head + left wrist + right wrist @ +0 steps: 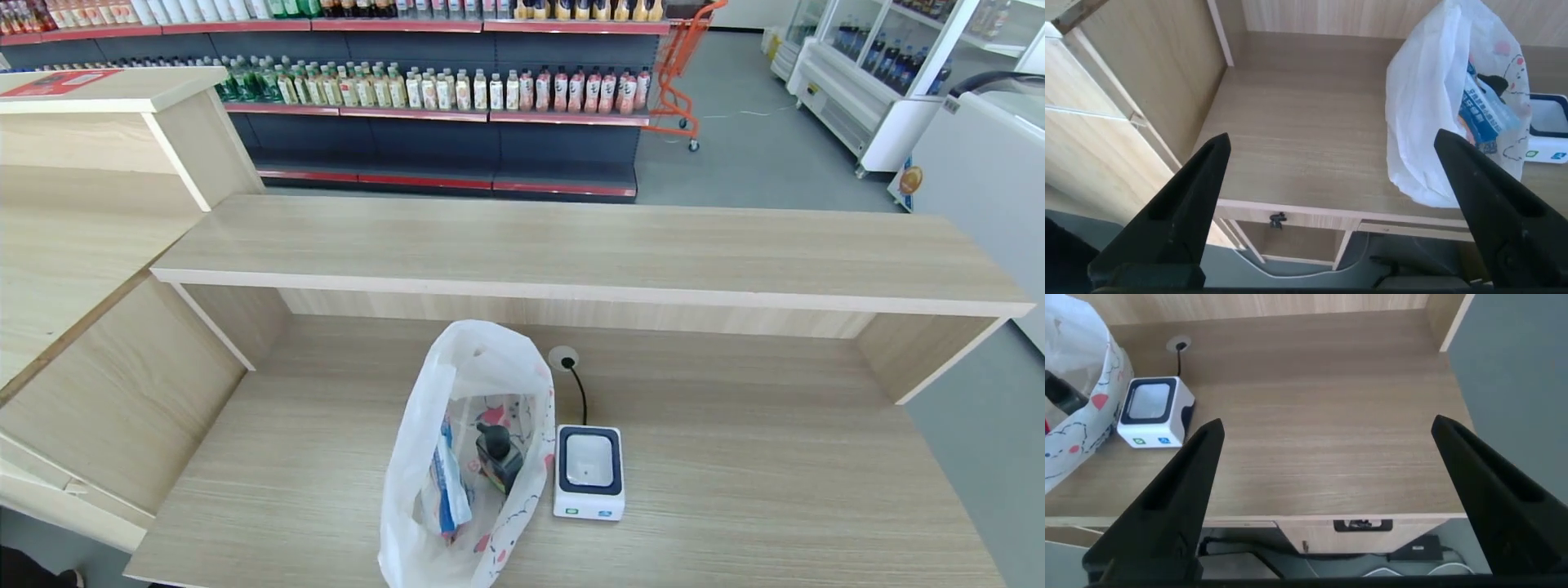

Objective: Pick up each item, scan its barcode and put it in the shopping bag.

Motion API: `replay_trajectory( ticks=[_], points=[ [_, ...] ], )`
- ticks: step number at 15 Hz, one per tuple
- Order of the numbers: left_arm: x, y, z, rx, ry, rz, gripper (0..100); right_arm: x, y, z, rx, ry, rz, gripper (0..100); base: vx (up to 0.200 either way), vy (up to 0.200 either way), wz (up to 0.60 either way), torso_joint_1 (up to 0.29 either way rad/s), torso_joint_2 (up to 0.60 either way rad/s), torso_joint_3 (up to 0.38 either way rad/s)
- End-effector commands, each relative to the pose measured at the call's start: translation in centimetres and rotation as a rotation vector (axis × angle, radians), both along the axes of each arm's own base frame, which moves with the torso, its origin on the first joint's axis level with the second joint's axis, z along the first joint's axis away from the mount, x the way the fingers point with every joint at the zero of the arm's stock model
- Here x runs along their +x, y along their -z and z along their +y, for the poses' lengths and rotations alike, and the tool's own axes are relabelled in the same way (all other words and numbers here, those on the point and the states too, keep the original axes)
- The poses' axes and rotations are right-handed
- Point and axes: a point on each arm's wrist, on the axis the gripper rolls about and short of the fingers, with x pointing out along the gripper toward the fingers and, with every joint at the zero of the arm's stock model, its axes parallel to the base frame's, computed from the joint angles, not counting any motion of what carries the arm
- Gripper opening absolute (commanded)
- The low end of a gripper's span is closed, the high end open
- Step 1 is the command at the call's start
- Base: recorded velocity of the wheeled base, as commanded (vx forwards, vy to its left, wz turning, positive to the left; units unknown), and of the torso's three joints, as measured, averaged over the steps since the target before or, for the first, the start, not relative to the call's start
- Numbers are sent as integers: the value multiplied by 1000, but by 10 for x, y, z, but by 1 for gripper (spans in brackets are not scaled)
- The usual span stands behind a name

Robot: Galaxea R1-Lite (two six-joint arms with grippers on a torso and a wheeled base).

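A white plastic shopping bag [469, 457] stands open on the wooden counter [735, 457], holding a blue-and-white packet [447, 482] and a dark bottle with a black cap [496, 456]. Right beside it sits the white barcode scanner [589, 472] with its dark-framed window facing up. My left gripper [1331, 204] hangs open over the counter's near left edge, short of the bag [1445, 106]. My right gripper [1327, 498] hangs open over the near right part of the counter, off to the side of the scanner [1151, 412]. Both hold nothing.
A raised wooden ledge [571, 253] runs along the back of the counter, and a side panel [114, 392] closes it on the left. The scanner's black cable [578, 388] runs into a grommet. Drink shelves [441, 90], an orange cart [682, 65] and freezers [963, 139] stand beyond.
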Motion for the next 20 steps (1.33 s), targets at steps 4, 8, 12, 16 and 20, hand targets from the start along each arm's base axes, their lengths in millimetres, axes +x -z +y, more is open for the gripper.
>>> replay_trajectory(
  ticks=[4, 8, 12, 16, 20],
  points=[
    [0, 0, 0, 0, -1, 0, 100, 0, 0, 0, -24, -6, 8, 0, 0, 0, 0, 0, 0, 0],
    [0, 0, 0, 0, -2, 0, 100, 0, 0, 0, -10, -5, 7, 0, 0, 0, 0, 0, 0, 0],
    [0, 0, 0, 0, -1, 0, 100, 0, 0, 0, 9, 0, 6, 0, 0, 0, 0, 0, 0, 0],
    [0, 0, 0, 0, -1, 0, 100, 0, 0, 0, 9, 0, 6, 0, 0, 0, 0, 0, 0, 0],
    [0, 0, 0, 0, -1, 0, 100, 0, 0, 0, 9, 0, 6, 0, 0, 0, 0, 0, 0, 0]
  ],
)
